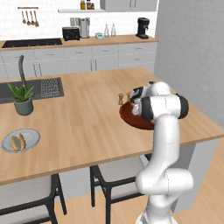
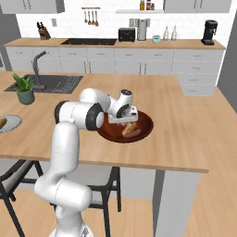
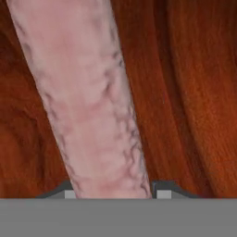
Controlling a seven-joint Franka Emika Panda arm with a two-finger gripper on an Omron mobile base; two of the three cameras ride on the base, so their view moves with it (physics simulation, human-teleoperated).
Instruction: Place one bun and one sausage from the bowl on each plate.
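**Kid:** What do you see in the left base view?

**Helper:** Your pincer [image 1: 136, 101] is down in the bowl [image 1: 131, 117] on the table [image 1: 83, 122]. The arm hides most of the bowl. Far off to the side of the pincer, near the table's edge, is the blue-grey plate [image 1: 8, 144]. It has a bun [image 1: 15, 143] on it, split in two halves, but no sausage. So that plate looks half done. A plant [image 1: 22, 99] stands past it.

**Kid:** And the right base view?

**Helper:** The pincer [image 2: 124, 121] is low in the bowl [image 2: 147, 124]. Just under it lie a bun [image 2: 129, 127] and a sausage [image 2: 134, 134], side by side. That bun looks like the one left for the other plate. I can't pick out the pale plate here, so you will have to find it. The blue-grey plate [image 2: 14, 121] peeks in at the edge, well away from the pincer.

**Kid:** And the hand view?

**Helper:** The sausage [image 3: 88, 97] is very close. It runs right down between the two fingertips [image 3: 163, 190]. One tip sits on each side of it, so the pincer is spread around it. I can't tell if the tips are touching it yet.

**Kid:** So what's next?

**Helper:** I think you squeeze the sausage, lift it, and take it to a plate. Then the last bun.
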